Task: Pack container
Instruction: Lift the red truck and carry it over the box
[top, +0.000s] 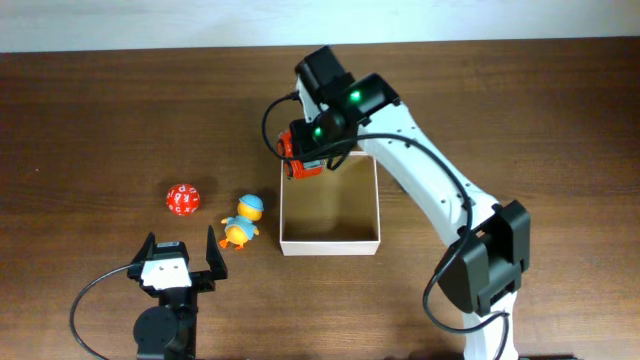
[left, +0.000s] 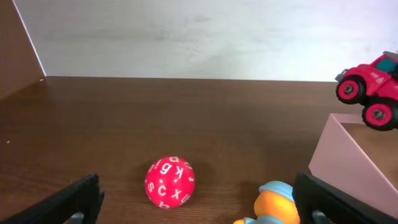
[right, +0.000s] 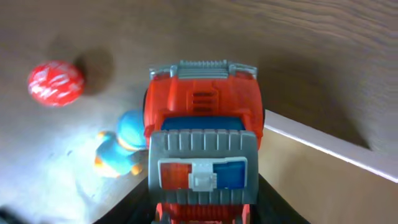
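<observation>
The container (top: 330, 238), a square shallow box with white walls and a tan inside, sits mid-table; its wall (left: 348, 155) shows in the left wrist view and its rim (right: 323, 140) in the right wrist view. My right gripper (top: 305, 160) is shut on a red toy truck (right: 202, 118), held in the air over the box's far left corner; the truck (left: 373, 87) hangs above the rim. A red ball with white letters (top: 183, 199) (left: 170, 182) and an orange duck toy with a blue cap (top: 241, 222) (left: 273, 204) lie left of the box. My left gripper (top: 181, 262) (left: 199, 208) stands open just short of them.
The dark wooden table (top: 100, 120) runs back to a pale wall (left: 186, 37). The right arm (top: 440, 190) reaches across the box's right side from its base at the front right. The ball (right: 56, 83) and duck (right: 121, 146) lie below the truck's left.
</observation>
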